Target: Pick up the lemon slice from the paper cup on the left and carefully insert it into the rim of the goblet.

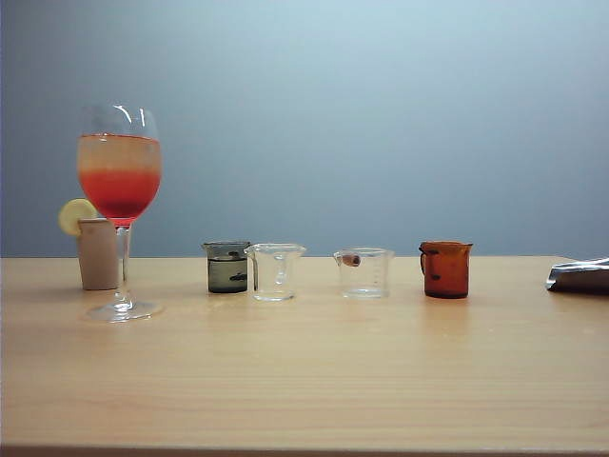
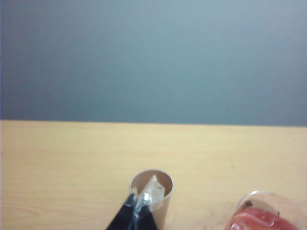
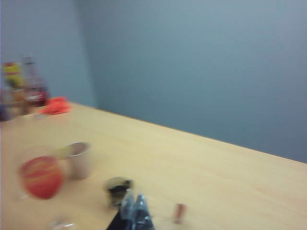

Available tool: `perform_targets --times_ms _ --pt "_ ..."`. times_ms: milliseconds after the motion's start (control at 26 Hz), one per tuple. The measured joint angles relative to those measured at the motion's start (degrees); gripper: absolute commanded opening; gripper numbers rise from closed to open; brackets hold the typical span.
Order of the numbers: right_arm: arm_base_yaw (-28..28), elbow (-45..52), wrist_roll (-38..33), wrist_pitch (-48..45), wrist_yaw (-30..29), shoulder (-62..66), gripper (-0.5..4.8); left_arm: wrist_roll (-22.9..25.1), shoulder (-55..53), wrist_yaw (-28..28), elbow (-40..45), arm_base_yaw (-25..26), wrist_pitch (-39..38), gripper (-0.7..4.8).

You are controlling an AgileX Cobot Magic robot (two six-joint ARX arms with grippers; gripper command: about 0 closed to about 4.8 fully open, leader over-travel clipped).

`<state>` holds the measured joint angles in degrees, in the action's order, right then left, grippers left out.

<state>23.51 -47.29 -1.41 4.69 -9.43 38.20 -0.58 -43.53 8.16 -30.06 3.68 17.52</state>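
The goblet (image 1: 119, 181), a tall stemmed glass of red-to-orange liquid, stands at the far left of the table. Just behind it to the left is the beige paper cup (image 1: 98, 252), with the pale-yellow lemon slice (image 1: 76, 216) resting on its rim. My left gripper (image 2: 144, 196) is shut and empty. Its tip hovers in front of the paper cup's (image 2: 163, 203) open mouth, with the goblet (image 2: 268, 215) beside it. The slice is hidden in this view. My right gripper (image 3: 134, 203) is shut and empty. It hovers well above the table, with the goblet (image 3: 42, 177) and cup (image 3: 79, 159) off to the left.
A row stands mid-table: a dark beaker (image 1: 227, 267), a clear beaker (image 1: 275, 271), a clear beaker with a small brown piece (image 1: 363, 272) behind it and an amber handled jug (image 1: 445, 268). Bottles (image 3: 24, 86) and an orange object (image 3: 56, 105) sit at the table's far corner.
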Motion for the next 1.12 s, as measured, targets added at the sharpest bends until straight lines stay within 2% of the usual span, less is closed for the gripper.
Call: perform_targets --times_ms 154,308,500,654,846,884,923,961,1115 --pt "7.48 0.00 0.31 0.00 1.44 2.49 -0.03 -0.35 -6.16 10.03 0.04 5.33 1.70 -0.06" --pt "12.33 0.00 0.37 -0.57 2.19 4.63 -0.03 -0.33 -11.41 16.24 0.00 8.15 6.32 -0.06" --pt "17.14 0.02 0.37 -1.16 2.10 7.96 -0.03 1.09 -19.71 19.56 0.02 9.51 12.15 -0.06" --pt "19.91 0.00 0.37 -2.93 2.14 9.57 -0.03 1.42 -29.07 23.61 -0.50 9.35 20.68 -0.06" --pt "20.44 0.00 0.39 -3.63 2.01 9.55 -0.03 1.92 -39.80 26.12 -2.69 9.38 25.62 -0.05" --pt "20.44 0.00 0.39 -3.54 2.10 9.55 -0.03 2.23 -41.57 26.14 -3.21 9.46 26.53 0.07" --pt "20.44 0.00 0.39 -3.54 2.08 9.55 -0.03 2.69 -42.82 26.16 -3.61 9.44 27.15 1.11" --pt "20.48 0.00 0.39 -3.69 2.03 9.55 -0.03 4.11 -45.46 26.32 -4.81 9.31 28.13 1.63" --pt "20.46 0.00 0.39 -3.61 2.10 9.55 -0.03 6.67 -50.62 26.38 -8.76 9.44 28.94 1.92"
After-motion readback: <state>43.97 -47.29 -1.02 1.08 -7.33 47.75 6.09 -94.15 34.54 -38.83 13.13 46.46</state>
